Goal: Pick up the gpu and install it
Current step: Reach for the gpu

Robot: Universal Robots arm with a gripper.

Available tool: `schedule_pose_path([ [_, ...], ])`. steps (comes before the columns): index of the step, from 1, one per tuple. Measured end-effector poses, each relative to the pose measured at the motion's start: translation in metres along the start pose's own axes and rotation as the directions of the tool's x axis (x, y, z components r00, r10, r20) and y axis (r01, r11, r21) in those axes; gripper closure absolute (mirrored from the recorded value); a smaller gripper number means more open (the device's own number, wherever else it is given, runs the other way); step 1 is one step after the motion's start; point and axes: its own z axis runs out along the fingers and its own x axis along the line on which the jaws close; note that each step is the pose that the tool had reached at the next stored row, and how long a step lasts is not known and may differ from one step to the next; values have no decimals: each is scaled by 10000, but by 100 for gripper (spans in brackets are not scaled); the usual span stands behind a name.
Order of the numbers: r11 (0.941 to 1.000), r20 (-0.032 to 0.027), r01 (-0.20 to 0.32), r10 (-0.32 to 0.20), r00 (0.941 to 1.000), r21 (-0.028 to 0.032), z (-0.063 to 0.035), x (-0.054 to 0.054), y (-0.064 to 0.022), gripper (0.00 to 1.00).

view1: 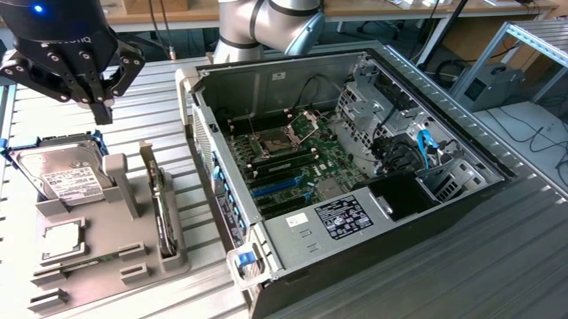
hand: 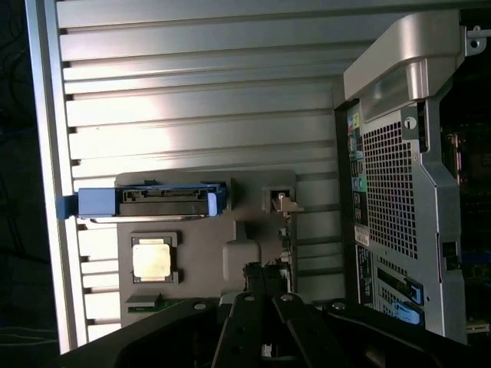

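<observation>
Ribbed metal table (view1: 159, 100) lies open at twelve o'clock of the gray holder (view1: 106, 242). Gripper (view1: 100, 113) hangs there, clenched and empty; gpu (view1: 159, 199) stands on edge at its five o'clock.

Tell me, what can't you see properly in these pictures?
- gpu: exterior view, edge-on in the grey holder, faces hidden.
- gpu's one end: wrist view, covered by the hand.
- Hard drive label: exterior view, print too small.
- Computer case: wrist view, cut off by the edge.
</observation>
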Motion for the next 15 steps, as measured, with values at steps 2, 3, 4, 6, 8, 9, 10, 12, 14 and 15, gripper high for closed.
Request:
schedule_pose_path([
  [2,10000,0,0,0,10000,0,0,14,-1,89],
  [3,10000,0,0,0,10000,0,-1,24,-2,89],
  [4,10000,0,0,0,10000,0,-1,31,-2,89],
  [6,10000,0,0,0,10000,0,-1,43,-3,89],
  [8,10000,0,0,0,10000,0,-2,58,-4,89],
  [9,10000,0,0,0,10000,0,-2,65,-5,89],
  [10,10000,0,0,0,10000,0,-2,73,-6,89],
  [12,10000,0,-1,1,10000,0,-2,87,-6,89],
  [14,10000,0,-1,1,10000,0,-3,107,-8,89],
  [15,10000,0,0,0,10000,0,-3,117,-9,89],
])
